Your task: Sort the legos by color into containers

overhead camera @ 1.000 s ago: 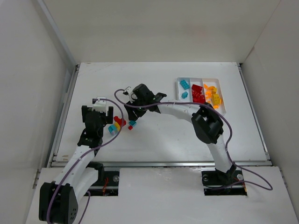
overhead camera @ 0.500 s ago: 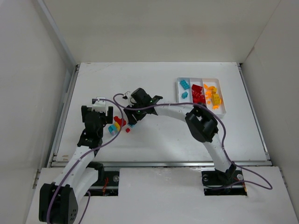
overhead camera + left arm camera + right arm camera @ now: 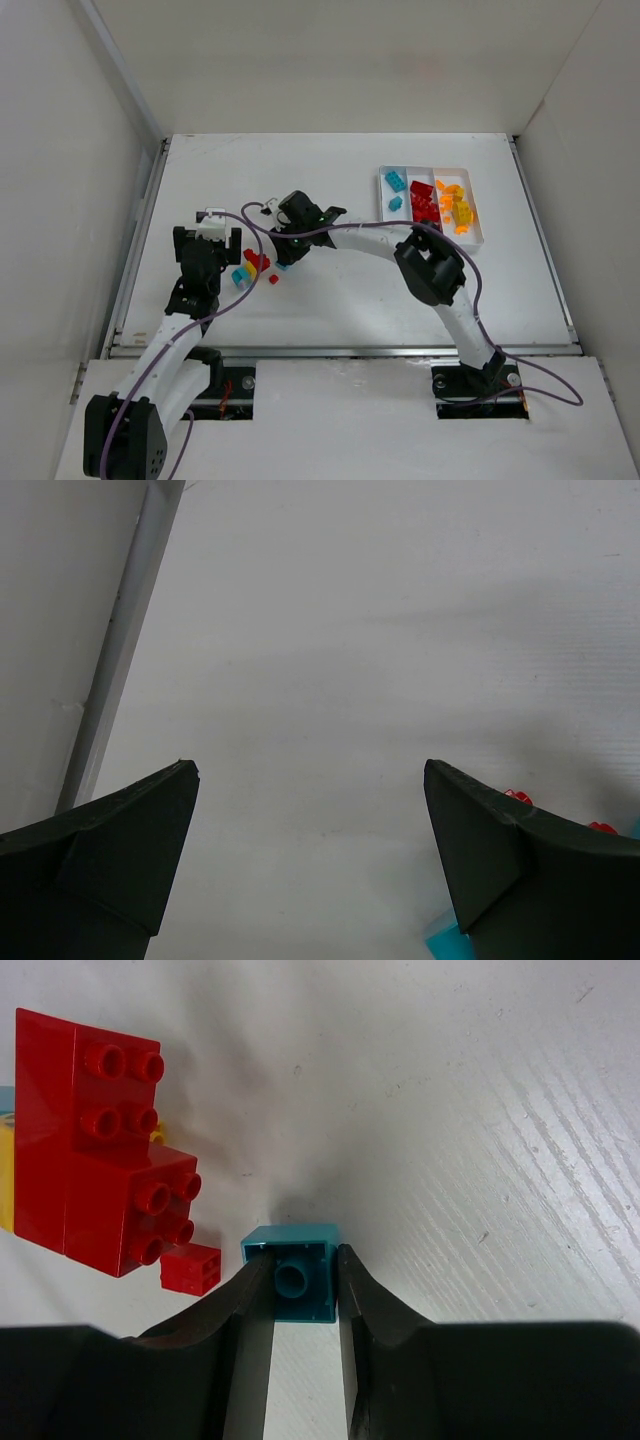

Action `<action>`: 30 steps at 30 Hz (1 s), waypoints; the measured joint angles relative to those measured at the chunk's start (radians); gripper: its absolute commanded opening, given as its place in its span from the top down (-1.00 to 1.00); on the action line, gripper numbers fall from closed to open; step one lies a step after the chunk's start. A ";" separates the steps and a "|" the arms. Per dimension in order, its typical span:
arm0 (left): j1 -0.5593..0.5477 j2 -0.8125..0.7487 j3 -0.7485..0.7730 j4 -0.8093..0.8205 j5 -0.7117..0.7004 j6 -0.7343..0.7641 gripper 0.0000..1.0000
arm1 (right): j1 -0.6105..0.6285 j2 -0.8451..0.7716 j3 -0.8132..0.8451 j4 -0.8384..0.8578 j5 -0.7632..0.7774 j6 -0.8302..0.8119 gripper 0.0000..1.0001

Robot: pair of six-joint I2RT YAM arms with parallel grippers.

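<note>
Right wrist view: my right jaws are clenched on a teal brick (image 3: 292,1282) on the desk (image 3: 480,1110), with a small red piece (image 3: 190,1268) just beside it. I'd lift straight up, then carry it to the tray (image 3: 421,167), teal compartment. Left jaws are released, empty.

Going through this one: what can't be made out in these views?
Top view: teal brick largely covered by the right pincer.
Left wrist view: red bits and a teal piece mostly behind a finger of the left pincer.
Right wrist view: yellow brick cut off by the left edge.
</note>
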 measured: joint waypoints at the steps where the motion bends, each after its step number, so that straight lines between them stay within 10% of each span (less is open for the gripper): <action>1: 0.000 0.000 0.000 0.000 0.000 0.000 -0.89 | 0.000 0.000 0.000 0.001 0.001 0.001 1.00; 9: 0.000 0.000 0.000 0.000 0.000 0.000 -0.89 | -0.083 -0.173 -0.242 0.064 0.079 0.103 1.00; 20: 0.000 0.000 0.000 0.000 0.002 0.001 -0.89 | -0.512 -0.515 -0.407 0.086 0.437 0.244 1.00; 30: 0.000 0.000 0.000 -0.001 0.019 0.001 -0.89 | -0.510 -0.477 -0.435 -0.002 0.502 0.234 -0.14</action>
